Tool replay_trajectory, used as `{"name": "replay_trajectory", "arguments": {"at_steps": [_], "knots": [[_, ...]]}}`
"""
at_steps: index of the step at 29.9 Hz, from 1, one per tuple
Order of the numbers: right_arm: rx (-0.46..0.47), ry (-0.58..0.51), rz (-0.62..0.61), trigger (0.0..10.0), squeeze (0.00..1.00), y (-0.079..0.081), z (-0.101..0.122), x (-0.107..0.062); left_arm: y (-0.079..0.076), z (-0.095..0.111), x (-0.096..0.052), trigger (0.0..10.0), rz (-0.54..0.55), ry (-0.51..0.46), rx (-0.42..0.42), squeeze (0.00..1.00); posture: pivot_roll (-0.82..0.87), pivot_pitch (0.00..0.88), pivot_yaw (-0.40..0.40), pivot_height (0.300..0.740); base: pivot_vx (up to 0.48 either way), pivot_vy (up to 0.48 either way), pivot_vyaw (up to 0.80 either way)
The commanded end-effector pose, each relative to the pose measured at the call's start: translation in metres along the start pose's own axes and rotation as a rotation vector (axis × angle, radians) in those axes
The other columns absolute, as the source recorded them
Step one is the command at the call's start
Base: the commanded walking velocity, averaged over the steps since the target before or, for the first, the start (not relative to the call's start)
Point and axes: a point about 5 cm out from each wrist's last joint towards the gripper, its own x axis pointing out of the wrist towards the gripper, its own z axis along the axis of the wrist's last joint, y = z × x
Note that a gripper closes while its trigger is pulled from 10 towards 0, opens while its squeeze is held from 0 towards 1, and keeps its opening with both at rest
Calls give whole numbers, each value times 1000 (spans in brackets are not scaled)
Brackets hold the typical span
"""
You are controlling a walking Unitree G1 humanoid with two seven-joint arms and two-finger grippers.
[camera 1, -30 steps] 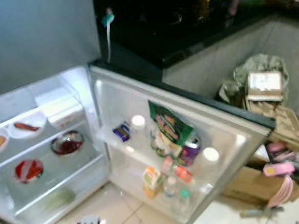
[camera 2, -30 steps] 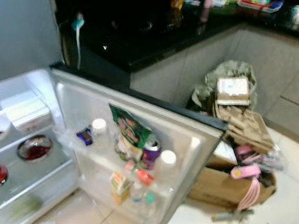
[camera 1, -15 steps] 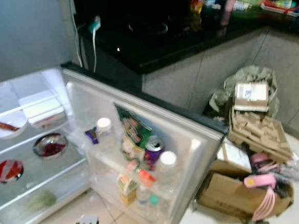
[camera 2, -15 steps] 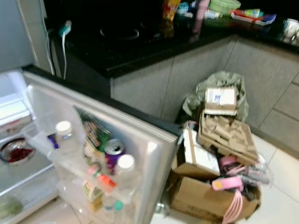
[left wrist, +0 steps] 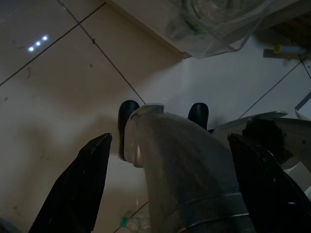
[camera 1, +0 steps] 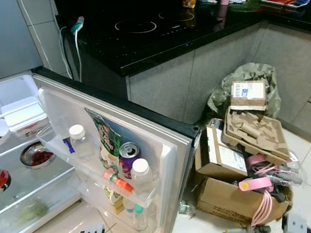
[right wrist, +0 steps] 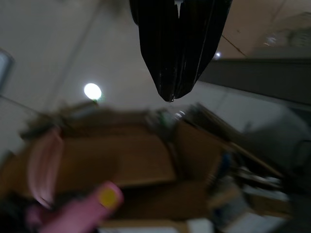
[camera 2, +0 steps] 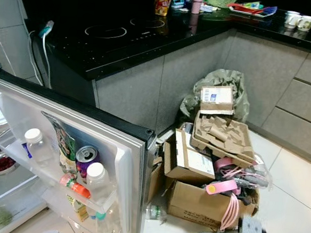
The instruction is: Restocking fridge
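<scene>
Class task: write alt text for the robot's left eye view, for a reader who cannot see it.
An open fridge door holds water bottles, a purple can and a green snack bag on its shelf. To its right, cardboard boxes are piled on the tiled floor beneath a black counter with a hob.

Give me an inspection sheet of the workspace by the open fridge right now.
Surface: pale tiled floor.
Job's things: fridge door open; shelf holds white-capped bottle, green snack bag, purple can.
Clutter: cardboard boxes, egg tray, pink items beside the counter.
Grippers: left tool open, hanging over the floor; right tool shut, near the boxes.
Cables: white cable down the counter end.
Surroundings: black hob counter.
</scene>
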Motion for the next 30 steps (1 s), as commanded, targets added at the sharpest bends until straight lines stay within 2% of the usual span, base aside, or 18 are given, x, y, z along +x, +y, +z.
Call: {"name": "replay_trajectory", "arguments": {"at_steps": [1,10,19,26,30], "knots": [[26,-65,48,10000,0,4,13,4,2,-7,-2,10000,3,28,-1,0,-33,0,-13,740,0,0,769],[66,-178,172,10000,0,17,40,13,1,-7,-2,10000,-2,25,-4,0,-31,0,-14,740,0,0,752],[69,-200,222,10000,0,20,45,14,0,-8,-2,10000,-6,31,-4,0,-31,0,-14,740,0,0,723],[89,-173,256,10000,0,19,41,12,0,-8,-2,10000,-8,31,-2,0,-33,0,-10,740,0,0,504],[74,-85,418,10000,0,29,30,10,1,-8,-2,10000,-7,33,0,0,-33,0,-11,740,0,0,0]]}}
